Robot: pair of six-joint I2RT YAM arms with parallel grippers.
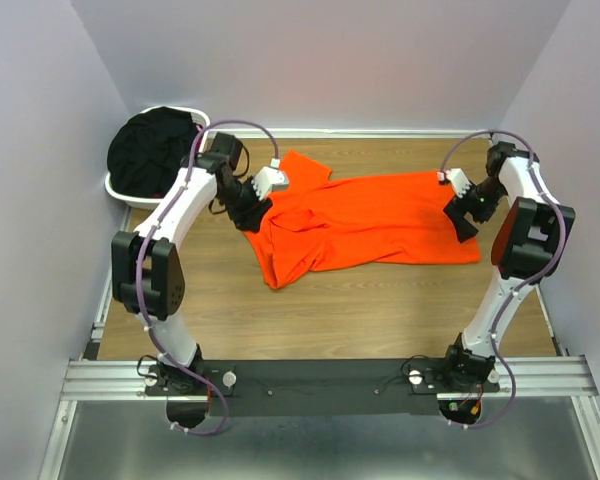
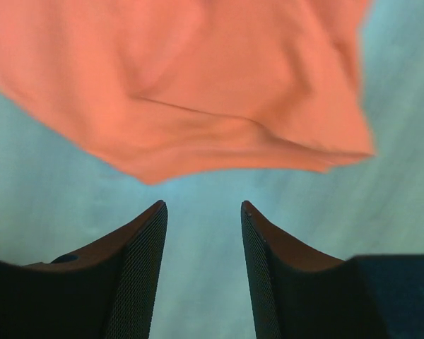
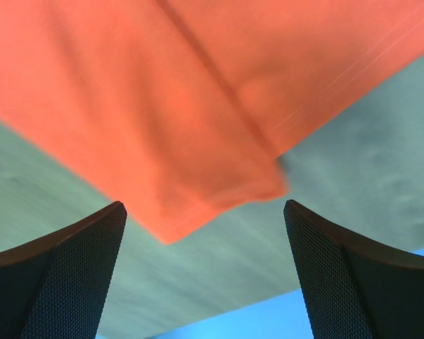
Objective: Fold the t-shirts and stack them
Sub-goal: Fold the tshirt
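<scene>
Top external, largest first: wooden table (image 1: 380, 320), with the orange t-shirt (image 1: 370, 225) lying across its middle, long axis running left to right. Looks only part-way folded: lower left edge turned over into a thick lapped band, one sleeve (image 1: 305, 165) poking out toward the far left, right end squarer and flatter. Counts, by judgement, as an early stage: no neat rectangle yet, no stack anywhere in sight. Leaves at least another fold or two on this shirt, then everything in the basket.

Far left corner: white laundry basket (image 1: 120, 190), heaped with black t-shirts (image 1: 155, 150), unfolded and crumpled together; impossible to count them.

Left gripper (image 1: 248, 210) at the shirt's left edge, just below the sleeve; right gripper (image 1: 463, 215) at the right edge. Left wrist view: shows jaws parted with nothing between them, orange hem just beyond the tips, bare table under them. Right wrist view: shows jaws spread wide, likewise gripping nothing, a folded corner of the shirt lying ahead of the tips.

In the way: little. Purple cable (image 1: 242, 124) at the left wrist loops close to the basket rim. Lapped band at lower left likely to slide or bunch on a lift. Sleeve probably needs tucking before any clean fold.
</scene>
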